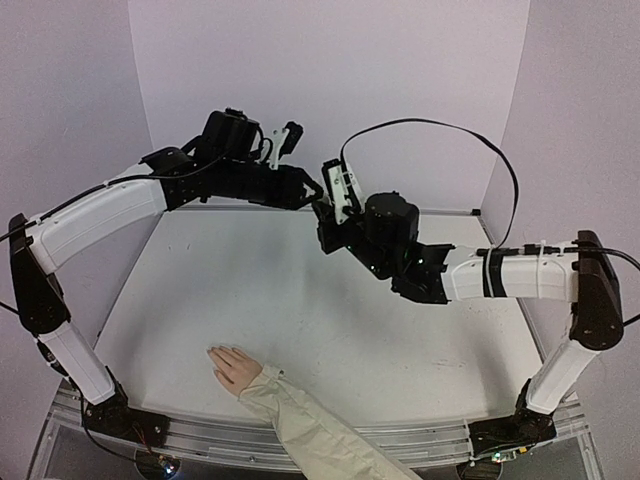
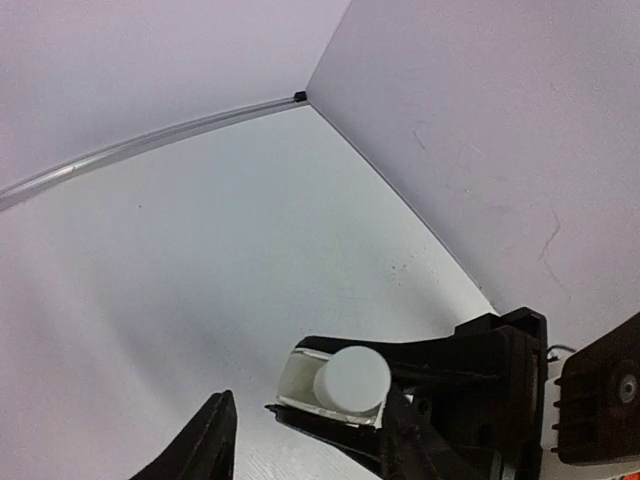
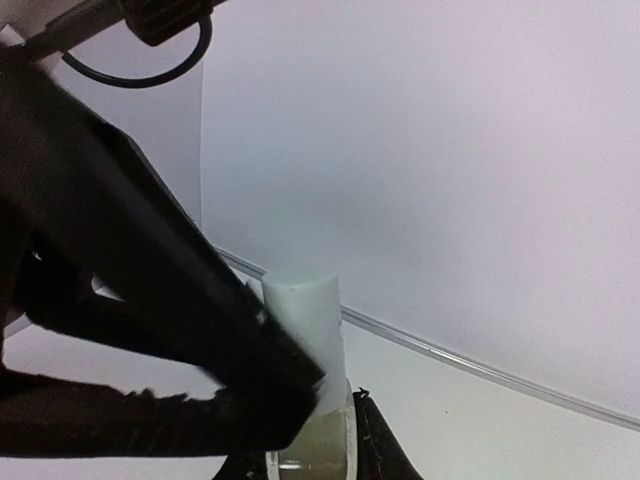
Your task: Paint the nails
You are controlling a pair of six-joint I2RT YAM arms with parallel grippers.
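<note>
The pale pink hand (image 1: 235, 366) with a cream sleeve (image 1: 310, 430) lies flat at the table's near edge; its nails (image 1: 213, 352) are too small to make out. My right gripper (image 3: 315, 455) is shut on a small glass bottle (image 3: 318, 440) of yellowish liquid with a white cap (image 3: 302, 325), held in the air at the back centre. My left gripper (image 2: 305, 405) is open, its jaws either side of the cap (image 2: 351, 379); one finger (image 3: 250, 350) touches the cap. In the top view both grippers meet (image 1: 320, 198), far from the hand.
White walls close in the table (image 1: 300, 290) at the back and sides. A black cable (image 1: 480, 140) loops above the right arm. Both arms reach over the back half of the table.
</note>
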